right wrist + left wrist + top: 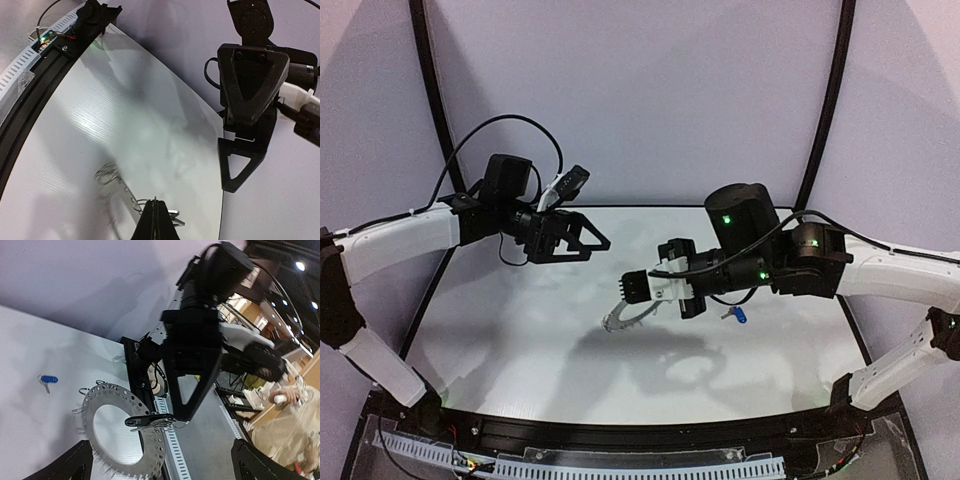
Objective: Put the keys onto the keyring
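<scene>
The keyring (620,320) is a flat grey ring with wire clips around its rim, held tilted above the white table. My right gripper (628,287) is shut on its rim. In the left wrist view the right gripper (182,416) pinches the keyring (107,396) just beside the black-tagged key (145,420), which lies across the rim. I cannot tell whether that key hangs from a clip. The blue-tagged key (741,316) (49,379) lies alone on the table. My left gripper (595,238) (165,470) is open and empty, up and to the left of the ring.
The white table (520,330) ends at a black rail (620,430) along its near edge, with a cable duct below it. Black frame posts (432,90) and pale curtain walls stand behind. In the right wrist view my left gripper (235,180) hangs above the table's far edge.
</scene>
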`<state>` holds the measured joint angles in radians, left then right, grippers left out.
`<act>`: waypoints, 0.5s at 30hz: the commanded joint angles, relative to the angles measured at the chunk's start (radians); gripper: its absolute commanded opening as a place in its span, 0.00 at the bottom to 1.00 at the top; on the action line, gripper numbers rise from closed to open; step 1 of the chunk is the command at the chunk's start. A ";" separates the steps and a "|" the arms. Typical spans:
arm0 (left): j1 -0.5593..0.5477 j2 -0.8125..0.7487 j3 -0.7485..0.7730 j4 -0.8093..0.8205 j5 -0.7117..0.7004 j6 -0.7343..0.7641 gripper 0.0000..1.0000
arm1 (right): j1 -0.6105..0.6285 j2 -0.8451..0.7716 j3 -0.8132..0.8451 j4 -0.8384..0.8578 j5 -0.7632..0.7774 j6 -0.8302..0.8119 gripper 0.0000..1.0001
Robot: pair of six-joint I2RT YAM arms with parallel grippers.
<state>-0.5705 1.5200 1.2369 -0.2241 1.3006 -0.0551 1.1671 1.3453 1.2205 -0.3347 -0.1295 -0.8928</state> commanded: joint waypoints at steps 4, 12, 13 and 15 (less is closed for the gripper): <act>-0.006 0.044 0.092 -0.069 0.140 0.221 0.94 | -0.011 -0.033 0.043 -0.053 -0.062 -0.011 0.00; -0.075 0.070 0.081 -0.168 0.027 0.220 0.65 | -0.011 -0.009 0.071 -0.074 -0.016 0.001 0.00; -0.078 0.067 0.067 -0.171 0.020 0.220 0.61 | -0.011 -0.009 0.071 -0.075 -0.021 0.001 0.00; -0.088 0.068 0.050 -0.152 0.006 0.204 0.59 | -0.011 -0.008 0.073 -0.080 -0.032 0.003 0.00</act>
<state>-0.6395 1.5940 1.3125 -0.3416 1.3430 0.1390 1.1618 1.3361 1.2594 -0.4210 -0.1558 -0.8997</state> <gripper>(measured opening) 0.610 0.012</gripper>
